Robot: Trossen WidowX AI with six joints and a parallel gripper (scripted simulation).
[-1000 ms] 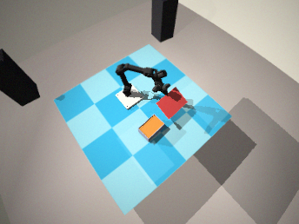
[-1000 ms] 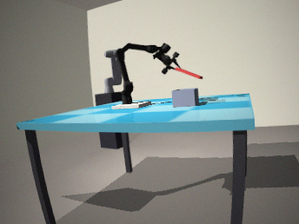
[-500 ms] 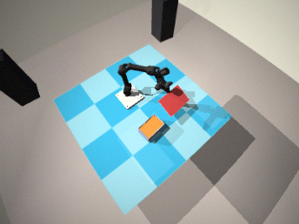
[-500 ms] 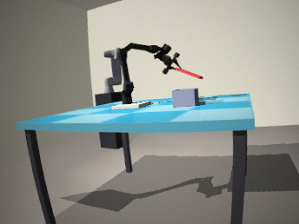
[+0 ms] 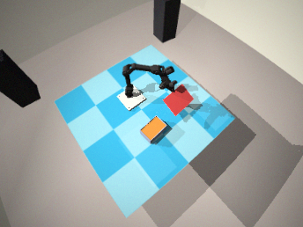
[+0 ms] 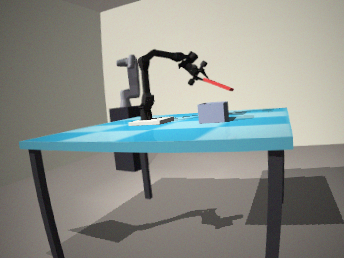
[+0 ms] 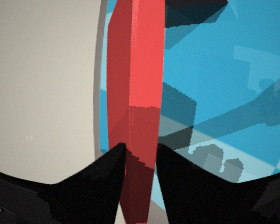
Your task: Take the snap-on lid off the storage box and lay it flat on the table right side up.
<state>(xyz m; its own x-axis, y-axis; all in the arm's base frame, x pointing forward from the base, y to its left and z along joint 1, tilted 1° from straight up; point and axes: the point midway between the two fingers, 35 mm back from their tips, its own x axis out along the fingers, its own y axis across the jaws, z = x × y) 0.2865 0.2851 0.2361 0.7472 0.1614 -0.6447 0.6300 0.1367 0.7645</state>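
Jaws are clamped on one edge of the red lid (image 7: 134, 66), held tilted, high over the bench (image 6: 165, 137), apart from the open storage box (image 5: 153, 129). An edge pinch risks slip or a tilted, flipped landing.
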